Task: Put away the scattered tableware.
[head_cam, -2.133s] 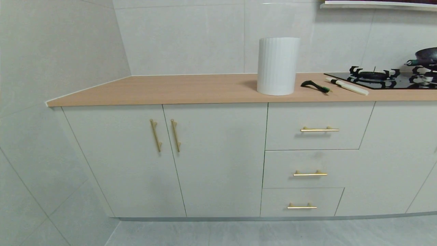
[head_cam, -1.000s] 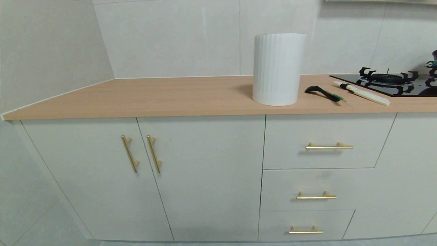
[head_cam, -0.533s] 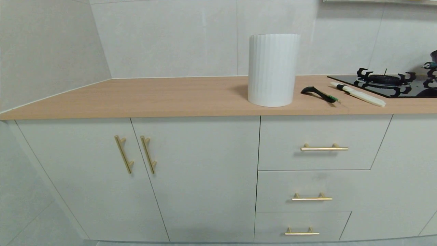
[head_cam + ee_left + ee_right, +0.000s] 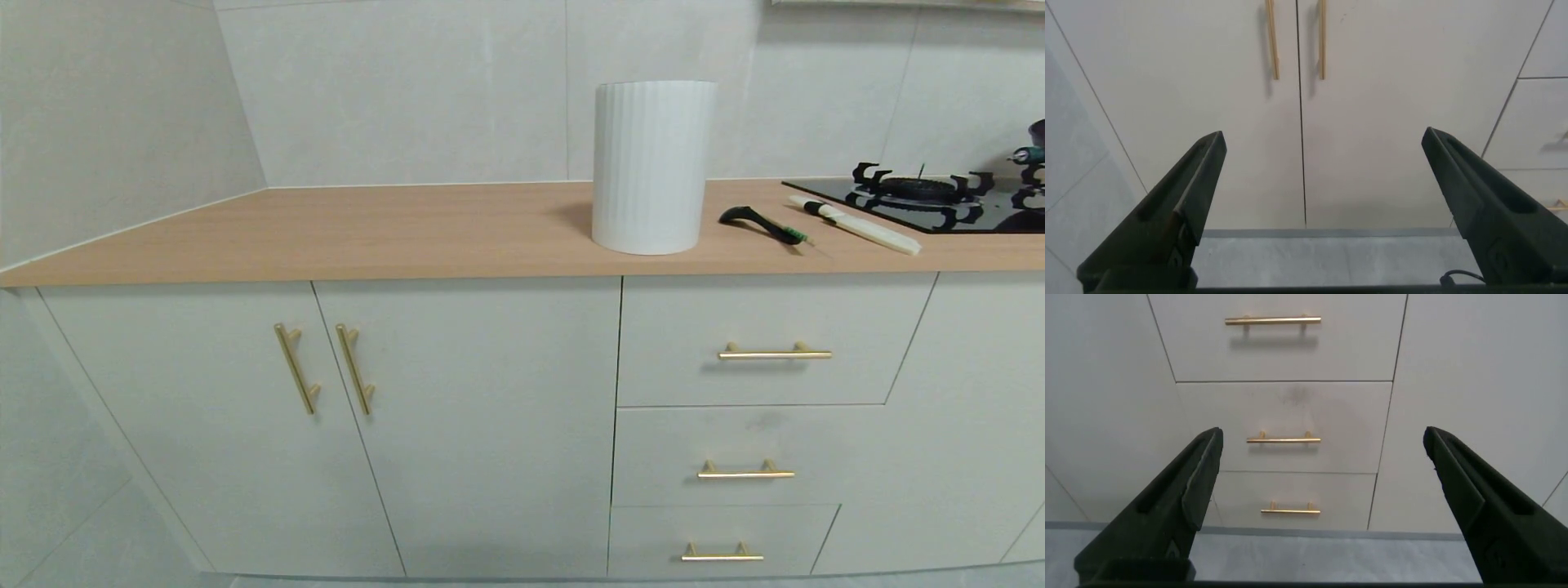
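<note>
A tall white pot (image 4: 653,167) stands on the wooden bench (image 4: 367,233). Just beside it, on the side nearer the stove (image 4: 922,196), lies a black tool with a green end (image 4: 763,224). Next to that lies a white knife (image 4: 857,224). The left hand (image 4: 1323,140) is down low in front of the two cupboard doors (image 4: 1372,122). Its fingers are wide apart and hold nothing. The right hand (image 4: 1323,437) faces the drawers (image 4: 1282,416), fingers wide apart too, holding nothing.
</note>
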